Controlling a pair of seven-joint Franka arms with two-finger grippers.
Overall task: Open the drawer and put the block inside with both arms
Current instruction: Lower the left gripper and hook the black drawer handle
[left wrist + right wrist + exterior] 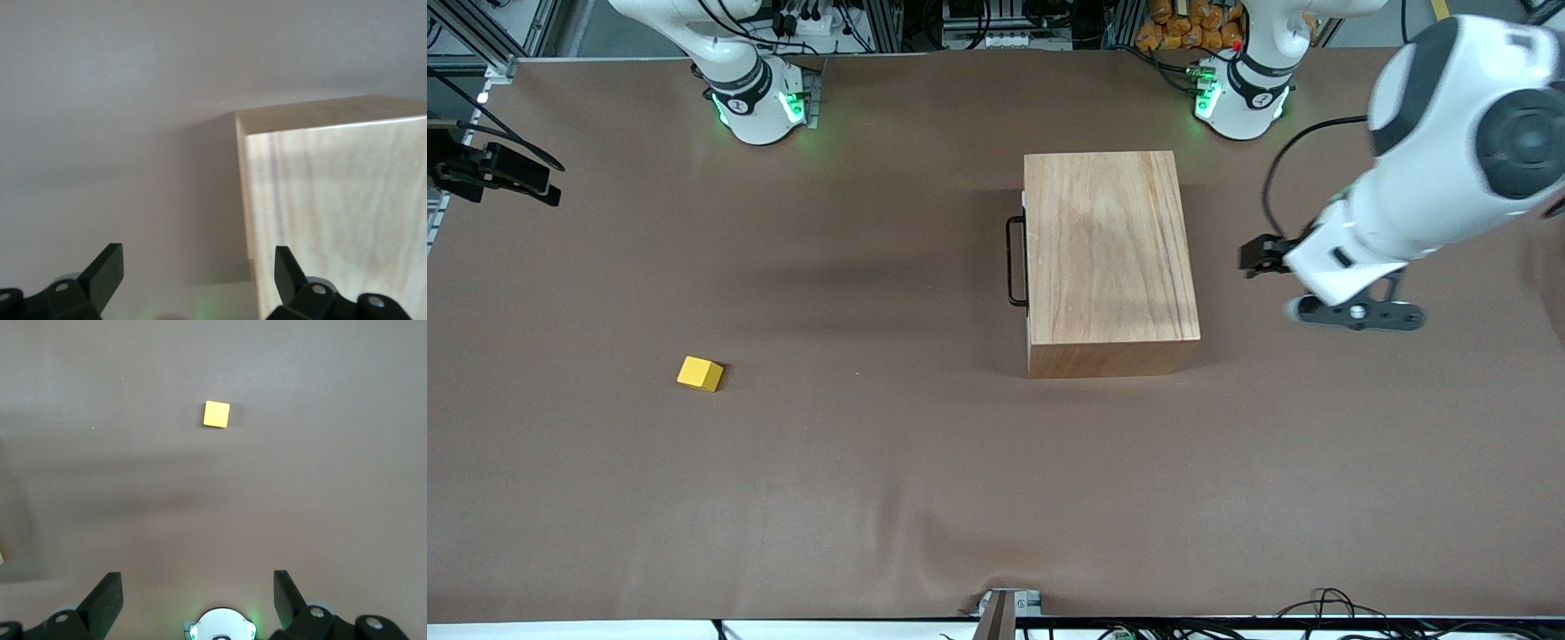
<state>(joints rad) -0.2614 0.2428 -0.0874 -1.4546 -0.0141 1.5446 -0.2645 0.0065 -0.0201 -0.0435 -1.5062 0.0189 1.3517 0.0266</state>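
The drawer (1024, 258) sits closed in the wooden box (1107, 249) mid-bench (871, 498), its black handle (1014, 261) facing the right arm's end. The yellow block (700, 373) lies well apart, nearer the front camera. The left end effector (197, 277) hovers wide beside the box; the right end effector (197, 593), wide, waits high up, well away from the block. A glancing pull on the thin handle could drag the whole box.

Colours on my screens right now

I'm seeing a bright yellow block (700, 373) sitting on the plain brown table (871, 489), a pale wooden box (1107, 253) showing streaky grain, its handle (1015, 261) black, and white arms with green lights glowing at their bases (760, 102).
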